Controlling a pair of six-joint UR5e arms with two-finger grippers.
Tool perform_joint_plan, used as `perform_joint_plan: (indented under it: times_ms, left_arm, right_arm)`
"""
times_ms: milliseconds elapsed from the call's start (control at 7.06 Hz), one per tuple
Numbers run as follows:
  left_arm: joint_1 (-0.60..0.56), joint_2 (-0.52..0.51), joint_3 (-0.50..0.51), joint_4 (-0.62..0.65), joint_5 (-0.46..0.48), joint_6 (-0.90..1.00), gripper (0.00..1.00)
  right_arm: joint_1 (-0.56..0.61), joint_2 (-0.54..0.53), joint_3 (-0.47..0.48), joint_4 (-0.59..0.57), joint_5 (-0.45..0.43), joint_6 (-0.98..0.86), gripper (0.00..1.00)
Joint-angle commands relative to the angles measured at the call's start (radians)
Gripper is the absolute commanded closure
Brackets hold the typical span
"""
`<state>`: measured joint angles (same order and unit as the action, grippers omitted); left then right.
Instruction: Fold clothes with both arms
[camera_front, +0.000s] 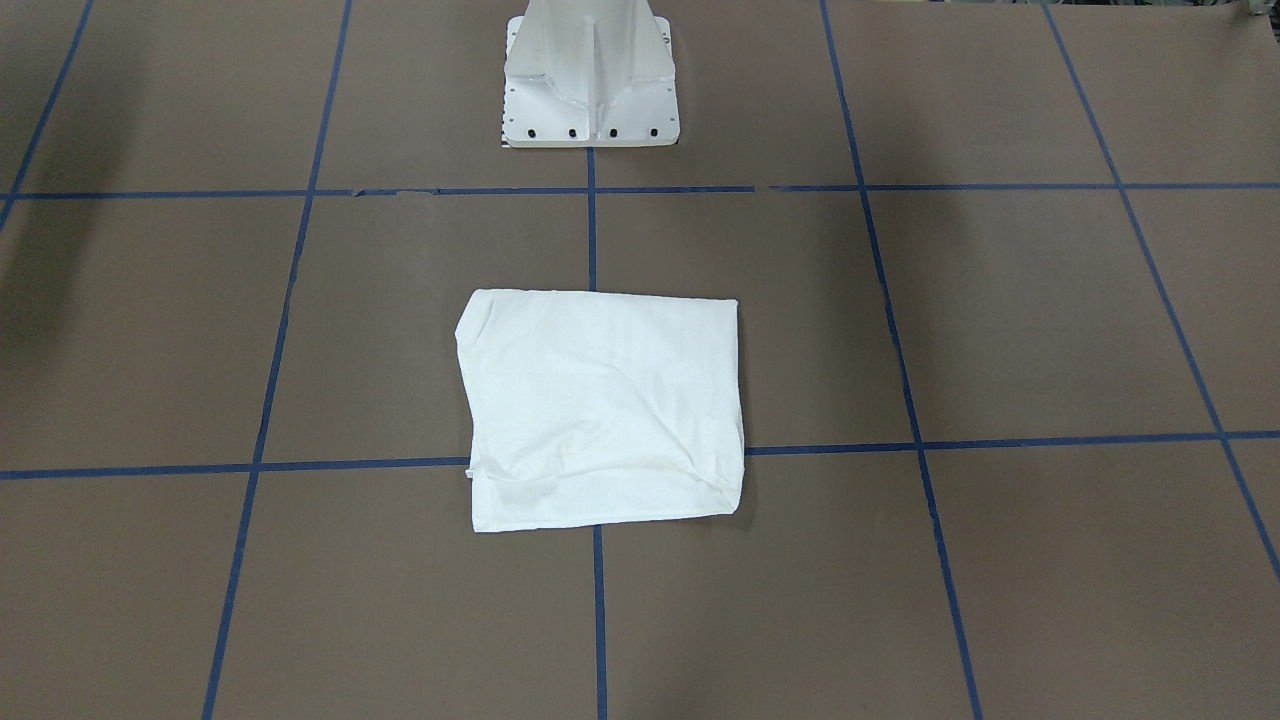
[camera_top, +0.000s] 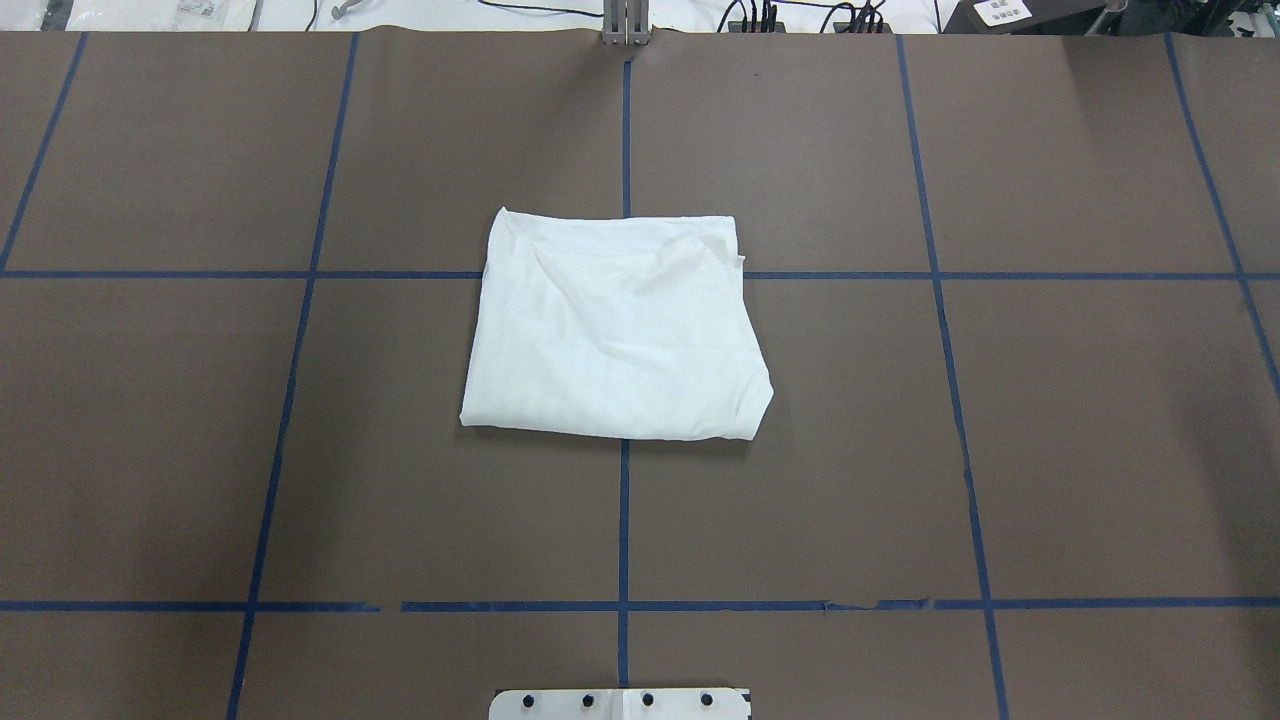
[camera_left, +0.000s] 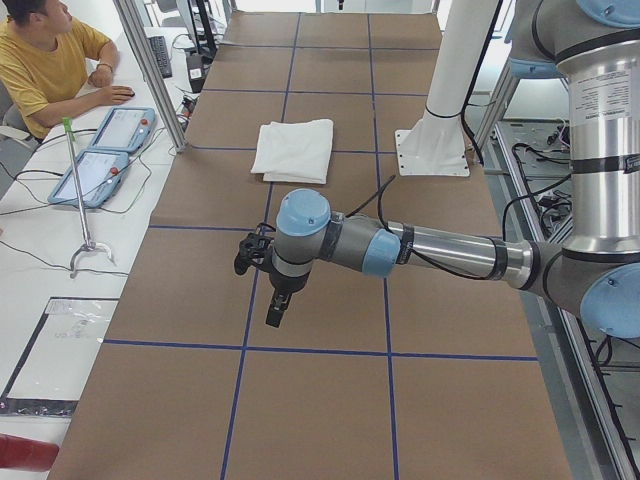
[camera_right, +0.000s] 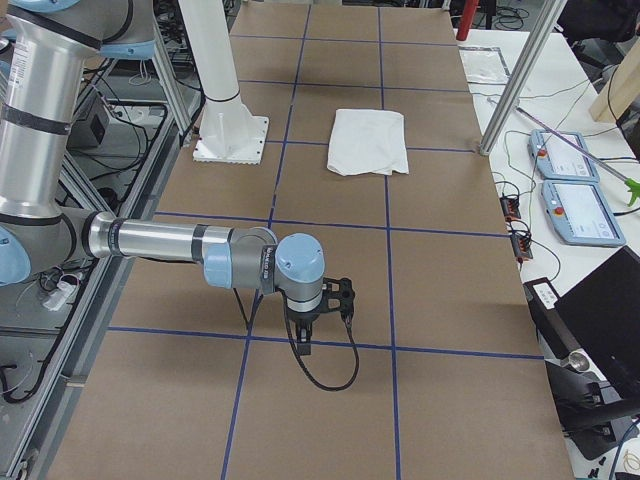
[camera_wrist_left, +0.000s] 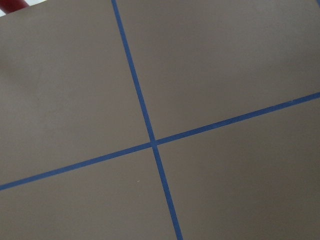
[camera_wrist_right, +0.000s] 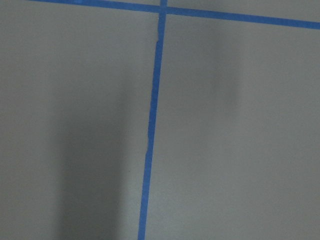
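Fingers show only in the two side views. The left fingers (camera_left: 273, 312) point down over bare desk (camera_top: 1000, 450) at the end of the left arm (camera_left: 440, 250). The right fingers (camera_right: 304, 340) do the same at the opposite end of the desk, under the right arm (camera_right: 170, 245). At that size and angle I cannot tell whether either pair is open or closed. No cloth hangs from either one. Both wrist cameras take in brown surface and blue tape lines (camera_wrist_left: 152, 142), and the left one also a red object at its top left corner.

The T-shirt (camera_top: 615, 325) lies in the middle of the desk, across the central tape line and well apart from both arms. A bare stretch separates it from the white pedestal (camera_front: 590, 80). It forms a compact, roughly rectangular packet. No sleeve, collar or printed text shows on its upper face, so these parts appear to be tucked inside the layers.

Judging by this, the folding looks essentially done: the garment is reduced to a neat bundle and neither arm is near it. What remains is slight. In the overhead view the near right corner juts out past the far one, so the right edge slants, and soft creases run across the top. A final squaring or smoothing might tidy that. Whether a further halving fold is intended cannot be told from these views.
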<state>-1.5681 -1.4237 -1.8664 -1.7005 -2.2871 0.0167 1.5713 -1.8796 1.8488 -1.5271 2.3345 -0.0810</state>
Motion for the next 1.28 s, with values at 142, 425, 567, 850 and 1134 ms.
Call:
perform_joint_plan:
  times_ms: [142,425,567,850,1134]
  left_arm:
    - [0.0,0.002,-0.004,0.041,-0.002,-0.009,0.0]
    - [0.0,0.018,0.019,0.052,-0.002,-0.009,0.0]
    - [-0.001,0.041,0.018,0.044,-0.005,-0.008,0.0]
    - [0.003,0.051,0.016,0.041,0.002,-0.001,0.0]
    - [0.003,0.051,0.018,0.036,0.002,-0.007,0.0]
  right_arm:
    - [0.001,0.01,0.014,0.002,0.019,0.009,0.0]
    - [0.001,0.008,0.01,0.005,0.016,0.006,0.0]
    - [-0.002,0.008,0.01,0.005,0.014,0.006,0.0]
    - [-0.002,0.008,0.009,0.005,0.014,0.006,0.0]
    - [-0.002,0.008,0.004,0.005,0.011,0.004,0.0]
